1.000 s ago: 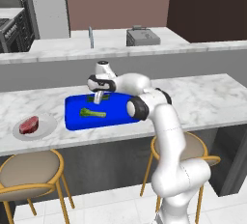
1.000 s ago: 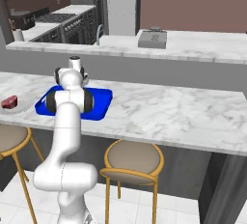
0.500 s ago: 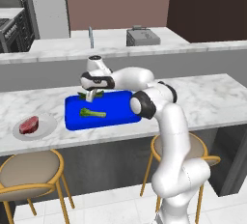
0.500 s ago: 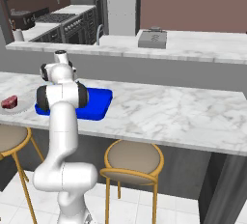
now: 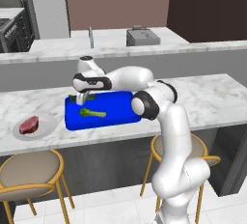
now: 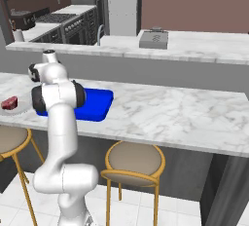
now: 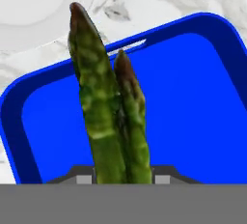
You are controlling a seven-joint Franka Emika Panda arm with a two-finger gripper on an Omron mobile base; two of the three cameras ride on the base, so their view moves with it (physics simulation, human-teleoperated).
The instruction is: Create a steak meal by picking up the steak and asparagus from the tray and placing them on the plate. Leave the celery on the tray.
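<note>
Swinging further toward the plate end of the counter since the earlier frames, the gripper [image 5: 83,96] is now hanging over the left end of the tray [image 5: 118,114], where half a second ago it was nearer the tray's back edge and a second ago over its middle. The asparagus [image 7: 108,117] is travelling with it: in the hand view the dark green spears are rising straight up from between the finger tips, which are pressing in on the stalks from both sides, so the jaws are clamped on the bundle. The spear tips are pointing past the tray's rounded corner toward the rim of the plate [image 7: 58,13] on the marble counter [image 5: 207,97].

The celery [image 5: 92,113] is lying flat on the tray floor near its left end, just below the gripper in the left base view. The steak [image 5: 29,124] is sitting on the plate, well apart from the tray's left edge.
</note>
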